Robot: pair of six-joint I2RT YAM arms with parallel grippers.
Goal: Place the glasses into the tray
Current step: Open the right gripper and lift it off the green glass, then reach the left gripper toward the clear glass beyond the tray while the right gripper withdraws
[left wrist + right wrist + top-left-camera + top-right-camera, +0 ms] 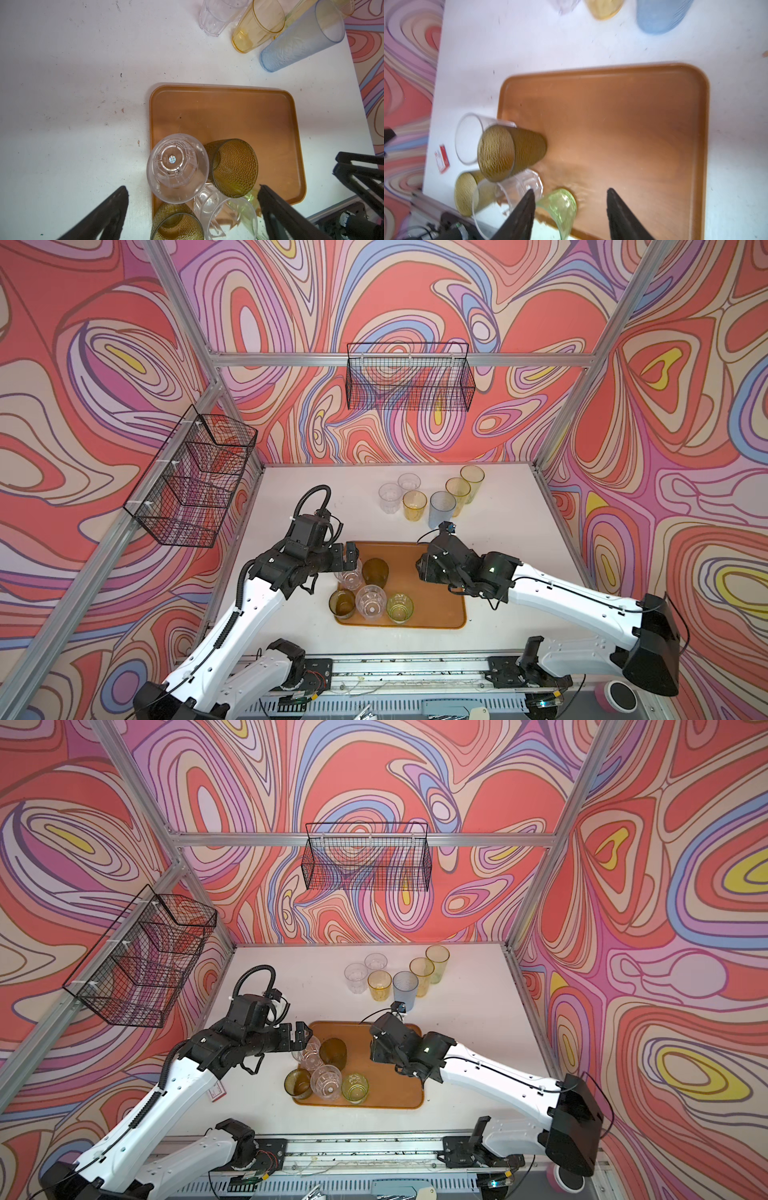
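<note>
Five glasses [370,602] sit bunched on the left part of the tray [436,593], on the near half of the tabletop [316,506]: three in front, two behind. The right gripper [570,189] hangs over the green glass [558,205], jaws parted and holding nothing; blur hides whether one touches it. The left gripper [193,187], jaws wide, hovers above the rear clear glass [176,168]. Six more glasses [414,506] cluster farther back, off the tray.
</note>
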